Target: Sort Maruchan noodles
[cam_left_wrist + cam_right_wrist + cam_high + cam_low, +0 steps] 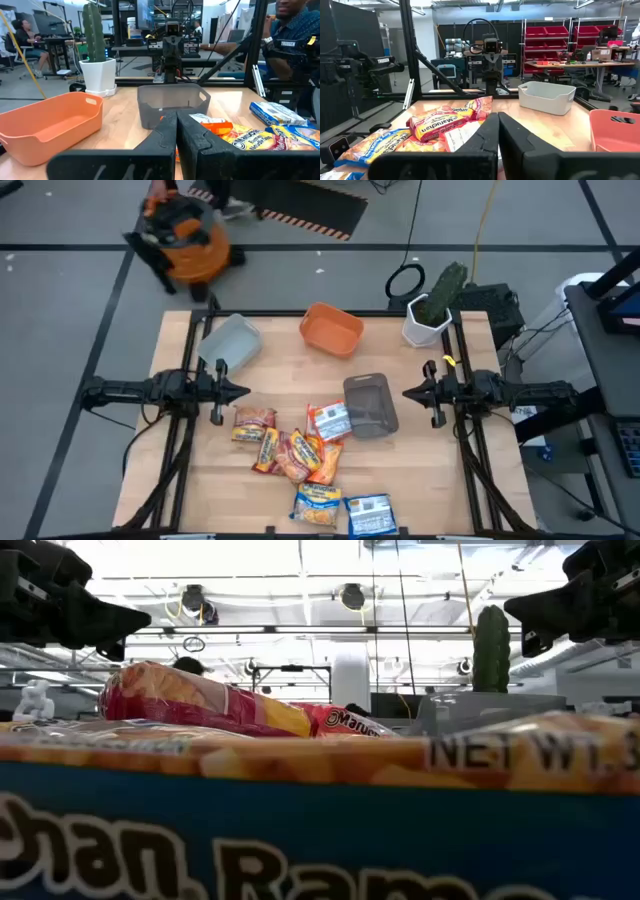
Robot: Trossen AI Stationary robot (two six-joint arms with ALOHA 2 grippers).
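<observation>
Orange, red and blue Maruchan noodles [300, 452] heaped on wooden tabletop [420, 470].
Left tool [243, 391] and right tool [408, 392] both closed, empty, hovering at opposite edges.

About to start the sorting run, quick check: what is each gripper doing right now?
Left gripper: closed, holding nothing, raised at the table's left side.
Right gripper: closed, holding nothing, raised at the table's right side.

Roughly eight Maruchan noodles [300, 452], heaped mid-table
</observation>
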